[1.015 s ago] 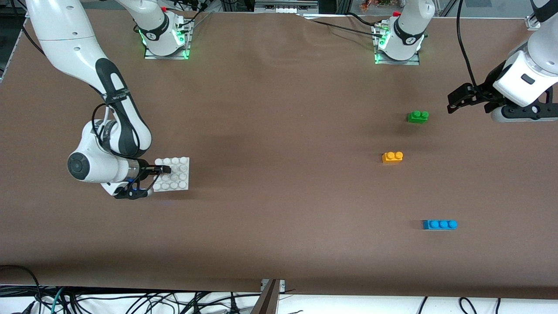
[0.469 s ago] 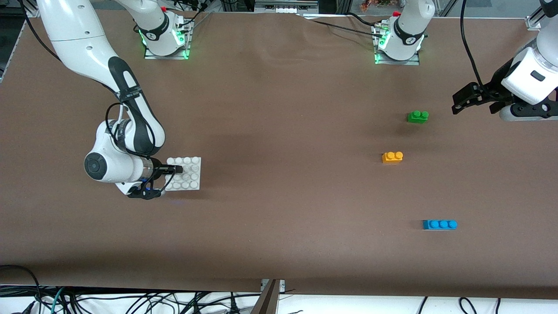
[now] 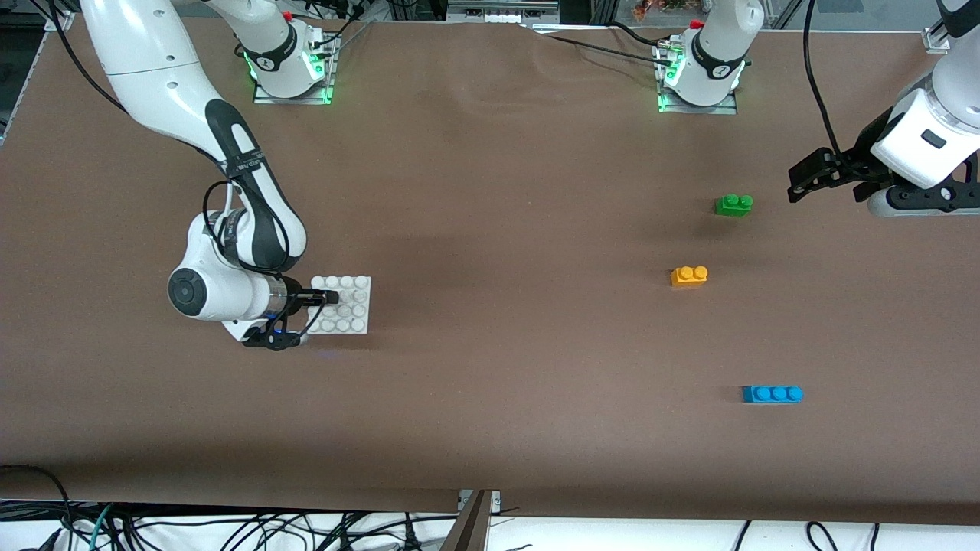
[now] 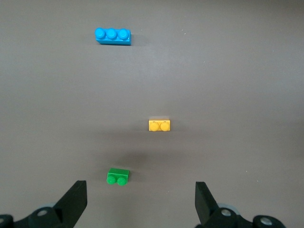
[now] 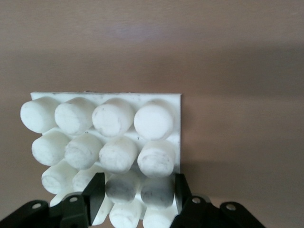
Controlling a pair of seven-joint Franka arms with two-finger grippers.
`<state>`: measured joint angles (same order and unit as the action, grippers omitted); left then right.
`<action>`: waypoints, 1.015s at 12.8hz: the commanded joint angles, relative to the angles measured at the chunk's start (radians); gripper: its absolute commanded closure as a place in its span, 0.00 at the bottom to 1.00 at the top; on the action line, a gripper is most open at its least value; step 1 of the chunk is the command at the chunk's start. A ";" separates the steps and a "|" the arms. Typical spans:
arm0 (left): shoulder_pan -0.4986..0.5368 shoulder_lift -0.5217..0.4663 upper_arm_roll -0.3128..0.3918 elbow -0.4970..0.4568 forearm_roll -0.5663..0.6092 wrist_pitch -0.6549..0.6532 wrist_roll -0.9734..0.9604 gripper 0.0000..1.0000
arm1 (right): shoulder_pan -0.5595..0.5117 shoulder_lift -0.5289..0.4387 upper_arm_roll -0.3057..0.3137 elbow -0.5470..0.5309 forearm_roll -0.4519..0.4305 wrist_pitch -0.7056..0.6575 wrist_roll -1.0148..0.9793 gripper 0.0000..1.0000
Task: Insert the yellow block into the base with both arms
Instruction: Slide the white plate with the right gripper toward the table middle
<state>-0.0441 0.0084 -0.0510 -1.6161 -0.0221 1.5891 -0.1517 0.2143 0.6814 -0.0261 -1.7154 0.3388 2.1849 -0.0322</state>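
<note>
Base [image 3: 347, 304], right pincer [image 3: 328, 297]: nearer table's middle.

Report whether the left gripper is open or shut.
Open: the left gripper has its fingers spread wide with nothing between them, over the table near the green brick.

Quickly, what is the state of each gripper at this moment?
Left gripper: open, holding nothing, near the green brick.
Right gripper: fingers shut on the base.
</note>
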 commanded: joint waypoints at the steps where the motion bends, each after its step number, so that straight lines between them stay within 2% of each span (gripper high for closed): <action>1: -0.003 0.013 0.002 0.027 -0.024 -0.008 -0.005 0.00 | 0.031 0.047 0.008 0.026 0.046 0.018 0.006 0.34; 4: -0.003 0.012 0.002 0.027 -0.024 -0.008 -0.006 0.00 | 0.059 0.049 0.008 0.039 0.089 0.018 0.006 0.34; 11: -0.003 0.012 0.003 0.027 -0.025 -0.008 -0.006 0.00 | 0.109 0.049 0.008 0.048 0.091 0.016 0.015 0.34; 13: -0.003 0.012 0.003 0.027 -0.024 -0.008 -0.006 0.00 | 0.141 0.049 0.008 0.062 0.085 0.016 0.101 0.33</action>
<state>-0.0443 0.0085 -0.0516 -1.6161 -0.0221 1.5891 -0.1525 0.3185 0.7009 -0.0224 -1.6897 0.4045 2.1926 0.0096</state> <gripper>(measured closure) 0.000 0.335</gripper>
